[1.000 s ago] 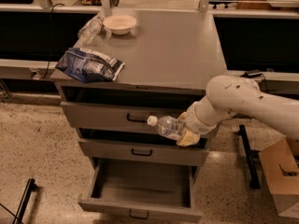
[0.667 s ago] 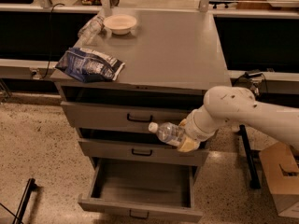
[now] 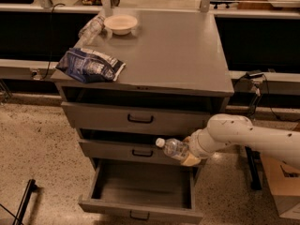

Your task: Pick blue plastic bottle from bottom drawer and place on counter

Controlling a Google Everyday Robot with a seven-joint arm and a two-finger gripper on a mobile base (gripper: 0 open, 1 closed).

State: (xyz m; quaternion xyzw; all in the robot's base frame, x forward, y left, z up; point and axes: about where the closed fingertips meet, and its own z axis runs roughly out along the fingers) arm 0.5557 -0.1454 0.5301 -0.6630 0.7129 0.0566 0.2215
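Note:
The blue plastic bottle point(image 3: 172, 148), clear with a white cap pointing left, lies sideways in my gripper point(image 3: 187, 153), in front of the middle drawer and above the right side of the bottom drawer point(image 3: 140, 205). The gripper is shut on the bottle's base end. My white arm point(image 3: 248, 137) reaches in from the right. The bottom drawer is pulled out and its tray looks empty. The grey counter point(image 3: 168, 50) is above, to the upper left of the gripper.
On the counter, a dark blue snack bag point(image 3: 90, 65) lies at the front left, a plain clear bottle point(image 3: 90, 28) and a white bowl point(image 3: 121, 24) at the back left. A cardboard box point(image 3: 283, 186) stands on the floor at right.
My gripper with the bottle has moved lower and slightly right, from the level of the top drawer's underside to the front of the middle drawer.

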